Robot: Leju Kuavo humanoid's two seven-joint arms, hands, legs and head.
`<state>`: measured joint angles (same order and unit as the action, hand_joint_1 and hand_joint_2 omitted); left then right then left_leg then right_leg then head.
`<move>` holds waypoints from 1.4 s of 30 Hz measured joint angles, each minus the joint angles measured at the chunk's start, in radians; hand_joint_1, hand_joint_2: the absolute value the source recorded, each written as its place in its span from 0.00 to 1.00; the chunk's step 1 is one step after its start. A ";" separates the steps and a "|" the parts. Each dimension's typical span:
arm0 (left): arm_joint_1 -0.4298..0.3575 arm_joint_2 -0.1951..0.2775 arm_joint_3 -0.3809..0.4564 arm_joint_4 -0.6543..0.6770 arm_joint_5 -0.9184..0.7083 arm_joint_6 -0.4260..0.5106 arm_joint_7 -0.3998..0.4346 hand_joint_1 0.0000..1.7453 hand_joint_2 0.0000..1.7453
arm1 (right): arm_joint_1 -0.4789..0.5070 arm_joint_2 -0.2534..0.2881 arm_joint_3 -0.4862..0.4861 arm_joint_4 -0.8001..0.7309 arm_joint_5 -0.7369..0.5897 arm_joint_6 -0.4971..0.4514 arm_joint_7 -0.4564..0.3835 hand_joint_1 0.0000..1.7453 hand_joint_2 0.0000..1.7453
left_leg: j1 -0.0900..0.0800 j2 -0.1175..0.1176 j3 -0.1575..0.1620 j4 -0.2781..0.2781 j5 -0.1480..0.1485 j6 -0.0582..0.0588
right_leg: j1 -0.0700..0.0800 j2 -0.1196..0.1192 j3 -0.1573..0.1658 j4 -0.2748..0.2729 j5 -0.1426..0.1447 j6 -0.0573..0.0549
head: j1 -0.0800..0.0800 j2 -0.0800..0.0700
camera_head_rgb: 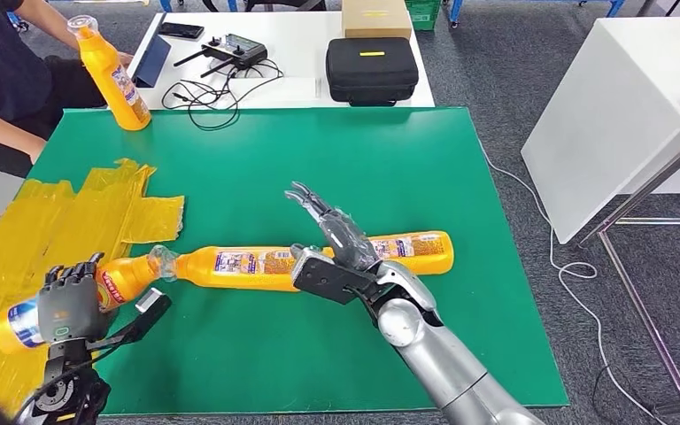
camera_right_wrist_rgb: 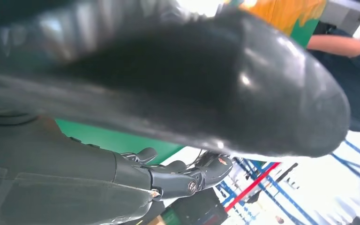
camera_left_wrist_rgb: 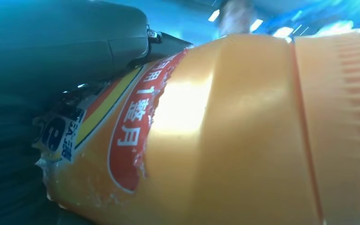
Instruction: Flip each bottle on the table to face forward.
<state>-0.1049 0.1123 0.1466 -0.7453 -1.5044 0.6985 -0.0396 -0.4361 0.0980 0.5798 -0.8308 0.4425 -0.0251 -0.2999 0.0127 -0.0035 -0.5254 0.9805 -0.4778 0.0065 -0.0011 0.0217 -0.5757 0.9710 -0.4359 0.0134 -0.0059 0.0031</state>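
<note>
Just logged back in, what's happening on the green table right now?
The left hand grips one orange bottle lying over the yellow tape patch at the near left of the green table. The right hand reaches over two more bottles lying end to end across the middle, its fingers apart and nothing in them. A fourth bottle stands tilted at the far left corner, beside a seated person.

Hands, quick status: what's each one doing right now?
Left hand: grips the lying orange bottle.
Right hand: open, fingers spread above two bottles lying end to end, holding nothing.
</note>
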 joint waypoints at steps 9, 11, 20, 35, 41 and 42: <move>0.003 0.040 -0.085 0.119 0.012 0.009 0.045 0.48 1.00 | -0.060 0.012 0.032 0.078 -0.021 0.018 -0.033 0.00 0.00 | 0.000 0.000 0.001 0.000 0.000 0.000 | 0.000 0.000 0.000 0.000 0.000 0.000 | 0.000 0.000; -0.002 0.043 -0.086 0.139 0.013 0.012 0.031 0.24 1.00 | -0.066 0.014 0.037 0.090 -0.025 0.021 -0.032 0.00 0.00 | 0.000 -0.001 0.001 0.000 0.000 0.000 | 0.000 -0.001 0.001 0.000 0.000 0.000 | 0.000 0.000; -0.040 0.047 -0.084 0.194 -0.003 0.013 -0.028 0.00 0.00 | -0.066 0.014 0.044 0.118 -0.028 0.015 -0.027 0.00 0.00 | 0.000 -0.003 0.002 0.000 0.002 -0.001 | 0.000 -0.004 0.003 0.000 0.000 0.000 | 0.000 0.000; -0.015 0.043 -0.047 0.096 -0.013 0.011 -0.250 0.00 0.00 | -0.026 0.009 0.044 0.122 -0.017 -0.031 0.008 0.00 0.00 | 0.000 -0.003 0.000 0.000 0.002 0.000 | 0.000 -0.004 0.000 0.001 0.000 0.000 | 0.000 0.000; 0.004 0.012 0.028 -0.023 0.044 0.011 -0.444 0.00 0.00 | 0.003 0.006 0.043 0.102 -0.001 -0.042 0.024 0.00 0.00 | 0.000 -0.002 0.000 0.000 0.002 0.000 | 0.000 -0.004 0.000 0.001 0.000 0.000 | 0.000 0.000; 0.007 -0.002 0.058 -0.052 0.070 0.011 -0.511 0.00 0.00 | 0.008 0.004 0.043 0.099 0.004 -0.042 0.026 0.00 0.00 | 0.000 -0.002 0.000 0.000 0.002 0.000 | 0.000 -0.004 0.000 0.001 0.000 0.000 | 0.000 0.000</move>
<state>-0.0975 0.1104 0.2049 -0.7975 -1.4339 0.7099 -0.5506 -0.4281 0.1025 0.6226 -0.7322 0.4464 -0.0675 -0.2739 0.0128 -0.0057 -0.5256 0.9805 -0.4758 0.0062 -0.0009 0.0178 -0.5760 0.9716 -0.4358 0.0132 -0.0060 0.0031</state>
